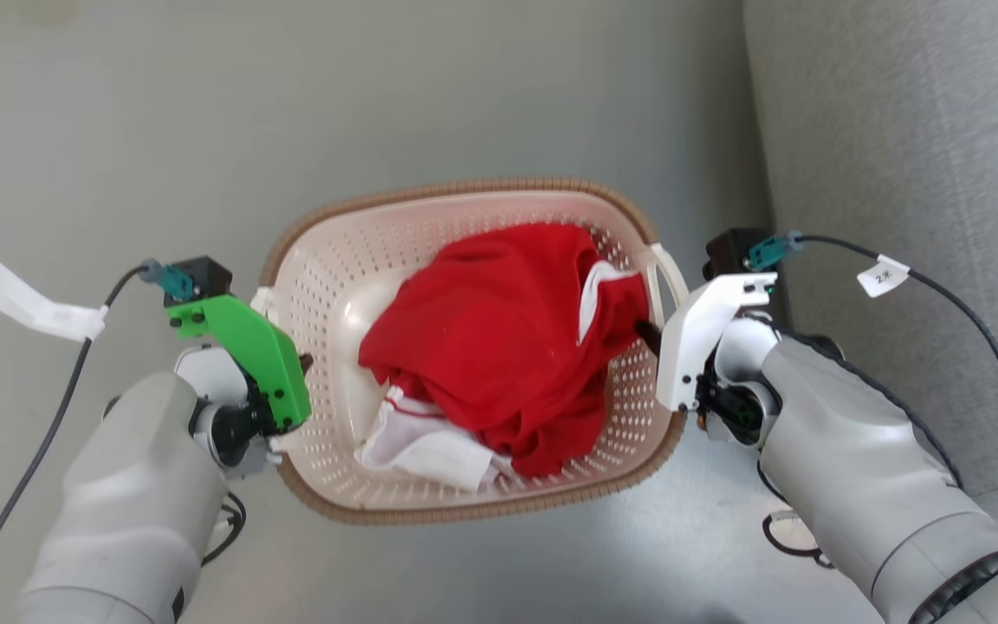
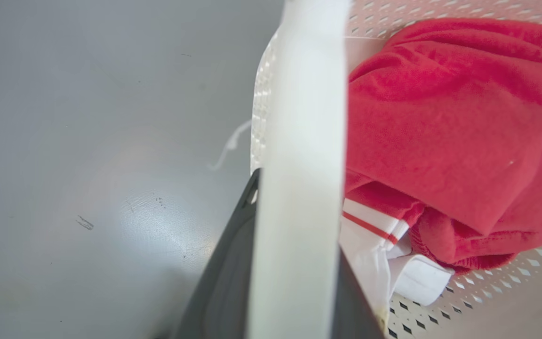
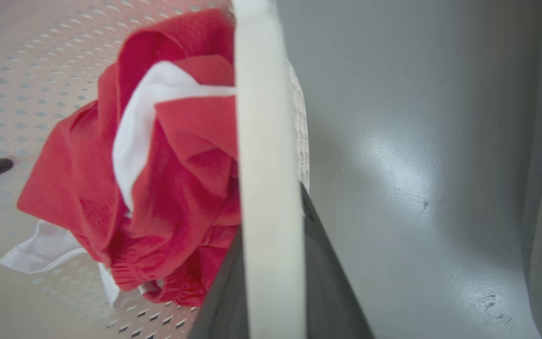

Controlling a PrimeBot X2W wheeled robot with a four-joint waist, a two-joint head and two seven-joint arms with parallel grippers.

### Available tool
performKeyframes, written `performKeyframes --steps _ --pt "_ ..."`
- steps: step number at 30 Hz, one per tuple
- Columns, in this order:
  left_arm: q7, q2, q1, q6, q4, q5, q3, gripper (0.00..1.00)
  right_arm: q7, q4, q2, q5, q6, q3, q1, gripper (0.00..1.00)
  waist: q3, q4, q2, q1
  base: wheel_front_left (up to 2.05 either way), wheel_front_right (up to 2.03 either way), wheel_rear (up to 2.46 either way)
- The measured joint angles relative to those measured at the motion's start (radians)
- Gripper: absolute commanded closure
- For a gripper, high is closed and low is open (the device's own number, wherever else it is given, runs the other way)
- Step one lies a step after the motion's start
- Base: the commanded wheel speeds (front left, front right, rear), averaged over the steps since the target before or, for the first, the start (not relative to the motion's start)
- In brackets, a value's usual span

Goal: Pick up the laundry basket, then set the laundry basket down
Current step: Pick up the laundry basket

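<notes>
The basket (image 1: 343, 269) is seen in the middle of the scene over the grey floor (image 1: 204, 113), held between the two arms. Whether it is touching the floor cannot be told. A red garment (image 1: 499, 329) is heaped inside it, and a white cloth (image 1: 430, 446) is tucked under the garment's near edge. The left handle (image 2: 299, 141) is clamped by the left claw (image 1: 301, 362), whose dark fingers (image 2: 224, 282) are pressed against either side of the white bar. The right handle (image 3: 264, 141) is gripped in the same way by the right claw (image 1: 651, 338), with its fingers (image 3: 327, 282) closed on the bar. A grey fabric surface (image 1: 897, 130) is seen to the right of the basket, beyond the right arm.
</notes>
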Motion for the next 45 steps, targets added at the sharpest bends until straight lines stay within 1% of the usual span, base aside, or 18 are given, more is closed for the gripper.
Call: performKeyframes --steps 5,18,31,45 --pt "0.02 0.0 0.026 0.0 0.009 -0.026 -0.007 1.0 0.047 0.011 0.001 0.028 0.007 0.007 0.014 1.0 -0.061 -0.005 0.0 0.0 0.0 0.0 0.0" --pt "0.076 -0.002 0.056 0.0 0.028 -0.047 -0.032 1.0 0.141 0.038 0.005 0.094 0.009 0.018 0.05 1.0 -0.192 -0.017 0.0 0.0 0.0 0.0 0.0" --pt "0.143 -0.019 0.121 0.0 0.068 -0.092 -0.044 1.0 0.241 0.071 0.007 0.155 0.01 0.034 0.119 1.0 -0.313 -0.018 0.0 0.0 0.0 0.0 0.0" --pt "0.175 -0.031 0.17 0.0 0.094 -0.108 -0.06 1.0 0.281 0.084 0.007 0.19 0.01 0.049 0.178 1.0 -0.406 -0.019 0.0 -0.0001 0.0 0.0 0.0"
